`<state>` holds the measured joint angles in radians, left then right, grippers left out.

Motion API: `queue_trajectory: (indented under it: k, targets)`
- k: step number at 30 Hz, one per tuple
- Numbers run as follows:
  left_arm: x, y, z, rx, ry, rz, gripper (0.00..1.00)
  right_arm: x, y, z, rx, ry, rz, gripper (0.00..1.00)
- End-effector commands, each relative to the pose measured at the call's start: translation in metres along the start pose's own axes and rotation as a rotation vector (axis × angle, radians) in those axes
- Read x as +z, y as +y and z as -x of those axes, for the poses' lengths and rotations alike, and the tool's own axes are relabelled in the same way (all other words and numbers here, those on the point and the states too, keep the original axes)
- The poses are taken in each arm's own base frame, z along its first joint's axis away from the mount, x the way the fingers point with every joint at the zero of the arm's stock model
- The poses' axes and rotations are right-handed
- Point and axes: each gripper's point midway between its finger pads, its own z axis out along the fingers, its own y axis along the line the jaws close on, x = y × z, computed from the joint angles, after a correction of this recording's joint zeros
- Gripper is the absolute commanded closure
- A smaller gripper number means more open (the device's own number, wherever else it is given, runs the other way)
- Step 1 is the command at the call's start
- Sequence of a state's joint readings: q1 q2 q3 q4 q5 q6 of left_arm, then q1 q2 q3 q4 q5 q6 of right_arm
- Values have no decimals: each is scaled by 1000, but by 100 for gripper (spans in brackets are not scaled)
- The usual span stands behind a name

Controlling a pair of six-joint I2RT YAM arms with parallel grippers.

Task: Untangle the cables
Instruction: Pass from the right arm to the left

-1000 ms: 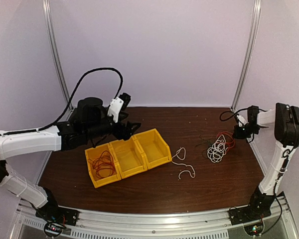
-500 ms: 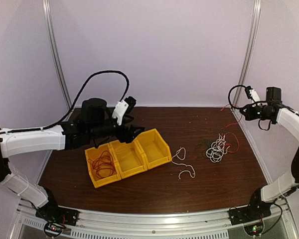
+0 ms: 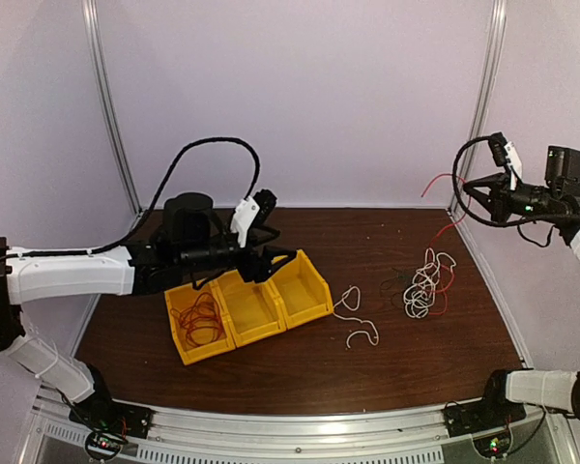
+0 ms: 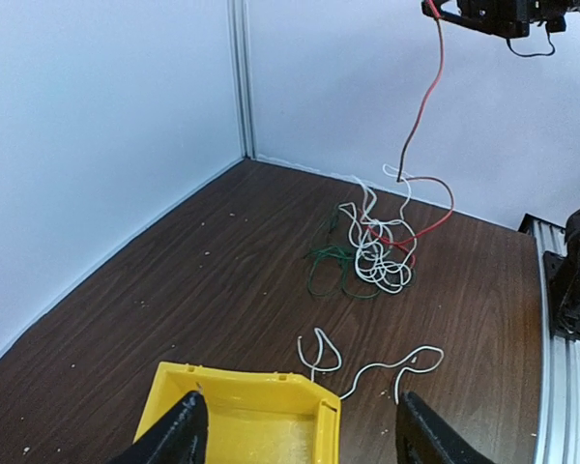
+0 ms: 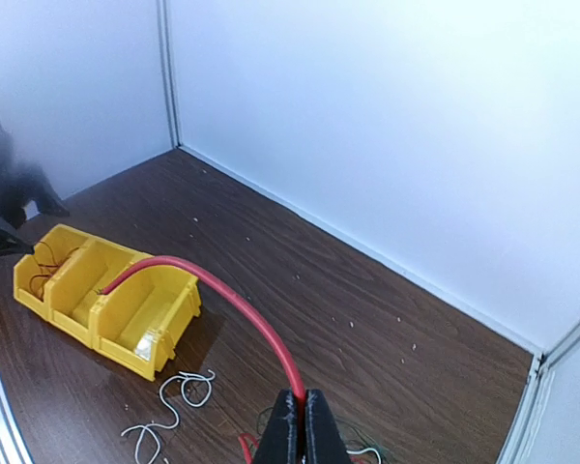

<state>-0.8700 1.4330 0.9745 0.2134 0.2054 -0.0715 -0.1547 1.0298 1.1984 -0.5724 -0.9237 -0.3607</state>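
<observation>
- A red cable is clamped in the closed right gripper; the tangled cables are seen below it on the desk.
- The left gripper is held part open, empty, above a yellow bin.

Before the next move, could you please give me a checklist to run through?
1. Hold of right gripper on red cable: ok, jaws shut on it.
2. Lower red cable clear of tangle: not ok, it runs into the pile.
3. Load in left gripper: ok, jaws open and empty above the yellow bins.
4. Anything pinning the tangle: not ok, nothing holds it.
5. Knots along the red cable: cannot tell.
</observation>
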Motion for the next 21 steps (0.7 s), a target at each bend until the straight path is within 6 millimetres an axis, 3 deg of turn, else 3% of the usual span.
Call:
queue_trajectory:
  k: [1,7,11,16,21]
  targets:
    - [10,-37,49,54,-154,-24,33,-21,44,43,-80,-102,128,100]
    - [35,-84,88,29,-241,-100,31,-23,69,64,-54,-158,247,100]
    - [51,-98,108,-6,-309,-146,32,-5,89,44,-30,-137,339,100]
    - [68,-114,114,-73,-342,-247,33,12,122,17,-12,-112,482,100]
    - [92,-137,106,-97,-361,-353,35,16,137,17,-34,-127,553,100]
